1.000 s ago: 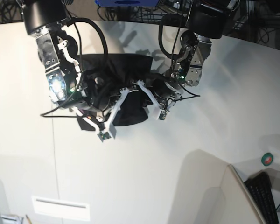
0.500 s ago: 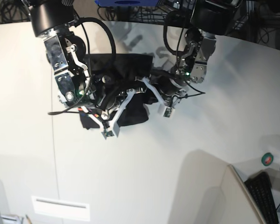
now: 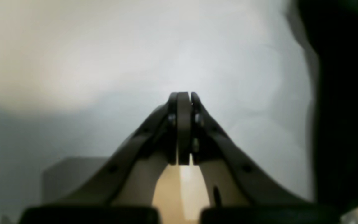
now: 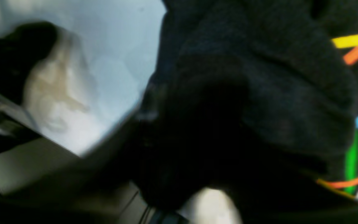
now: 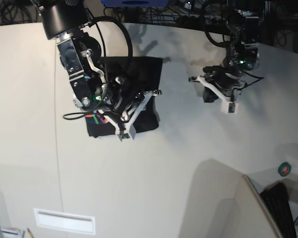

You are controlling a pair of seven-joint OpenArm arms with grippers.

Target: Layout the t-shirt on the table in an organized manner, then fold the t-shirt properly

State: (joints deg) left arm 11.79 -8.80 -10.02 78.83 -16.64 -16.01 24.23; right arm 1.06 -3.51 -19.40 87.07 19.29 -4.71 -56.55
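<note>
The black t-shirt [image 5: 139, 74] lies as a compact folded bundle on the off-white table [image 5: 179, 163], with a bit of its rainbow print [image 5: 96, 119] showing at the near left corner. My right gripper [image 5: 128, 130] hangs low over the bundle's near edge, its white fingers against the cloth. In the right wrist view, blurred black cloth [image 4: 259, 102] with coloured lines [image 4: 351, 155] covers the middle and right of the frame and hides the fingers. My left gripper [image 5: 227, 106] is off to the right of the shirt, over bare table. In the left wrist view the left gripper [image 3: 183, 97] is shut and holds nothing.
A small white rectangular plate [image 5: 64, 221] sits at the near left. At the near right stand a white angled panel [image 5: 223, 198], a black keyboard [image 5: 280, 208] and a green and red round item [image 5: 284, 169]. Cables run along the far edge.
My left arm has pulled away from the shirt, to the right and farther back. My right arm has shifted right over the bundle. The rainbow print now shows at the near left corner.
</note>
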